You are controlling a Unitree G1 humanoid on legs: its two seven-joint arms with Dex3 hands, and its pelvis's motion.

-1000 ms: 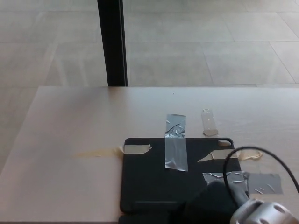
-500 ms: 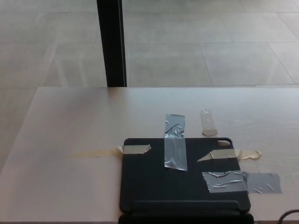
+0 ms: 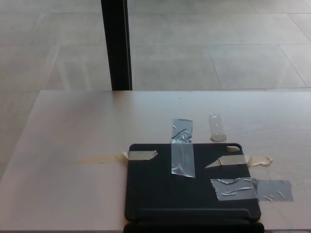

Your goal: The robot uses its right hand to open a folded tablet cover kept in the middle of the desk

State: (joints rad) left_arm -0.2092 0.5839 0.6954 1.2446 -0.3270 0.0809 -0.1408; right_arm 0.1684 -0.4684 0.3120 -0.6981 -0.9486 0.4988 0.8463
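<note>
Neither robot hand is showing in the head view, so nothing can be said about whether either is open or closed.

The cover [image 3: 192, 187] is lying flat and opened out on the table [image 3: 73, 136], near the table's front edge and a little right of the middle of the view. It is dark, with rounded corners, and its near edge is running along the bottom of the picture, where a raised strip is crossing it from side to side.

Several pieces of tape are sitting on it. A grey strip [image 3: 182, 148] is running upright over the far edge, half on the table and half on the cover. A yellowish strip [image 3: 141, 155] is crossing the far left corner, trailing onto the table. Another yellowish strip [image 3: 240, 161] is crossing the right edge. A wide grey strip [image 3: 252, 189] is lying over the right edge lower down, reaching onto the table.

A small clear piece [image 3: 217, 127] is lying on the table just beyond the cover's far right corner, apart from it.

Beyond the table, a dark post [image 3: 115, 43] is standing upright on the tiled floor [image 3: 218, 48].
</note>
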